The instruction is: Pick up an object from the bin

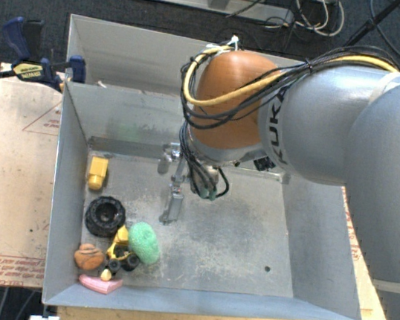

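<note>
Gripper: my gripper [169, 215] hangs over bare floor near the middle of the bin [187, 290], under the orange wrist cover [229, 96]; I cannot tell how wide it stands, and I see nothing in its hold
Pickable things: all lie by the left wall, well apart from the gripper
Back of the row: a yellow block [98, 173], alone
Middle: a black ring [105, 216], with a green rounded lump [145, 242] just beside it
Front corner: a brown lump [89, 257], a pink flat piece [100, 283] and a small yellow-and-black toy [121, 252], heaped close together
Why there: I judge the sloping wall has let loose things gather at its foot
Best target: the green lump, nearest to the gripper and freest on its right side
Risk: the wall crowds any approach to the heap
</note>
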### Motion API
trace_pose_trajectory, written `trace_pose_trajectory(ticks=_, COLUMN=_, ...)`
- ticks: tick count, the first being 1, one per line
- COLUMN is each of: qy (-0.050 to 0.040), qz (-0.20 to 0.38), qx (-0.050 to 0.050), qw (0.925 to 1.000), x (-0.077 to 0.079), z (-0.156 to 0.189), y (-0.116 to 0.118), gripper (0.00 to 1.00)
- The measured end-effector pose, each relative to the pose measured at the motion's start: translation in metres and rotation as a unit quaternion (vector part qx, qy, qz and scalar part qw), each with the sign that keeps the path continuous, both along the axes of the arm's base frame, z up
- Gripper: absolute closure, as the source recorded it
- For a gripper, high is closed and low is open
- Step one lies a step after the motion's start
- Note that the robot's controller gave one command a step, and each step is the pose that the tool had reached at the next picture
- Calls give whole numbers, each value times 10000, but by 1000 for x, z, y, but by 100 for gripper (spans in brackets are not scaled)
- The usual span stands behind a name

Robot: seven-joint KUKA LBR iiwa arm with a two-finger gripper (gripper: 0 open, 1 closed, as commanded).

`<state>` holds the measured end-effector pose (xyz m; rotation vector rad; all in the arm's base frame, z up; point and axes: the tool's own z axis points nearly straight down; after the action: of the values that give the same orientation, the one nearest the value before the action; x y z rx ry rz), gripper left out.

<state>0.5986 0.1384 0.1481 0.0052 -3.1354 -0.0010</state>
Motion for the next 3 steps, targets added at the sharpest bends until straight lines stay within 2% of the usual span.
trace_pose_trajectory(ticks=1, qy=-36, qz=-13, qx=5, qw=10000, x=2, z=5, y=-1, gripper=0)
trace_pose_trajectory(ticks=2, qy=-81, qz=307, qx=3, qw=9995, x=-16, z=-19, y=10, gripper=0)
trace_pose_trajectory(ticks=3, qy=-42, qz=1509, qx=1, qw=9885, x=-41, z=-54, y=42, gripper=0)
